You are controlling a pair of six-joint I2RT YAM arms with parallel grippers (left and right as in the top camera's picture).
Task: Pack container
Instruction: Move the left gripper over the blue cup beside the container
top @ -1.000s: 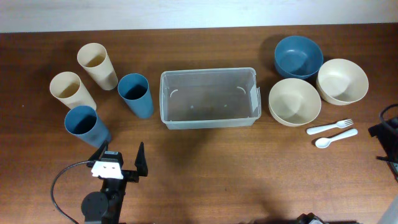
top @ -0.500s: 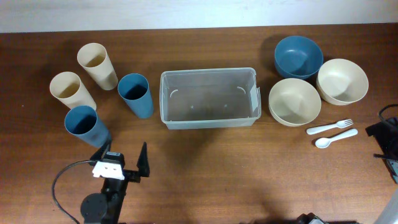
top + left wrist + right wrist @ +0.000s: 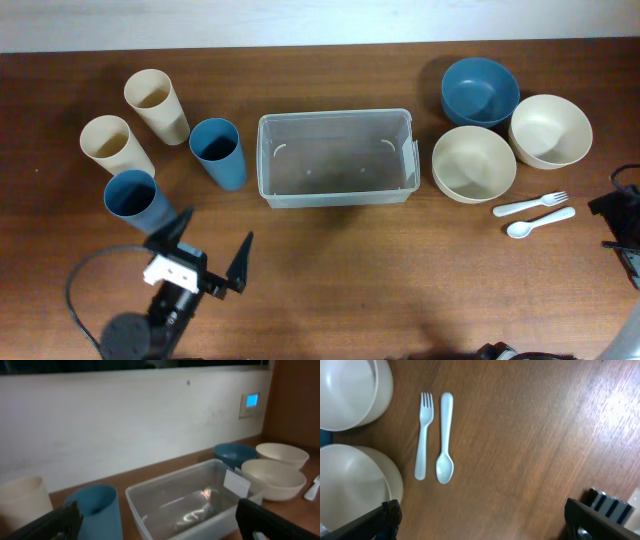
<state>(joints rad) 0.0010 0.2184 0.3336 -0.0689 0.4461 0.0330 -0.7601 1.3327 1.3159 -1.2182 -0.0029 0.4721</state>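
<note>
Left gripper point(image 3: 218, 225) gapes empty near the table's point(image 3: 400, 270) front-left edge; container point(image 3: 335, 198), mid-table, likely handles light, stiff, slippery, best pinched over one rim wall.

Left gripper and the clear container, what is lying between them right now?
Nothing. In the overhead view only bare wooden table separates the left gripper from the container.

Overhead top-down; wrist views close, cream bowls point(image 3: 274, 479) apparently common.
</note>
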